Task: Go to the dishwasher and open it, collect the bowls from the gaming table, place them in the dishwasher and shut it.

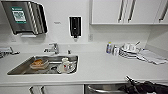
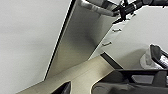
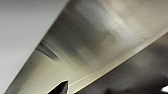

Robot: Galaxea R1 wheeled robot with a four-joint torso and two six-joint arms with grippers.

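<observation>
The dishwasher [image 1: 110,88] sits under the white counter at the lower right of the head view, its steel bar handle [image 1: 100,89] running along the top. My right gripper [image 1: 129,81] is at the right end of that handle. The left wrist view looks along the brushed steel front [image 2: 75,50], with the handle [image 2: 96,8] and my right gripper [image 2: 121,11] at its end. My left gripper [image 2: 77,88] hangs low beside the front. In the right wrist view the steel front [image 3: 100,37] is very close. The bowls and the gaming table are out of view.
A steel sink [image 1: 15,70] holding dishes is set into the white counter [image 1: 100,67], with a tap [image 1: 53,47] behind it. Stacked plates [image 1: 128,51], a bottle [image 1: 108,47] and a cloth [image 1: 152,57] lie at the right. White cabinet doors [image 1: 62,89] flank the dishwasher.
</observation>
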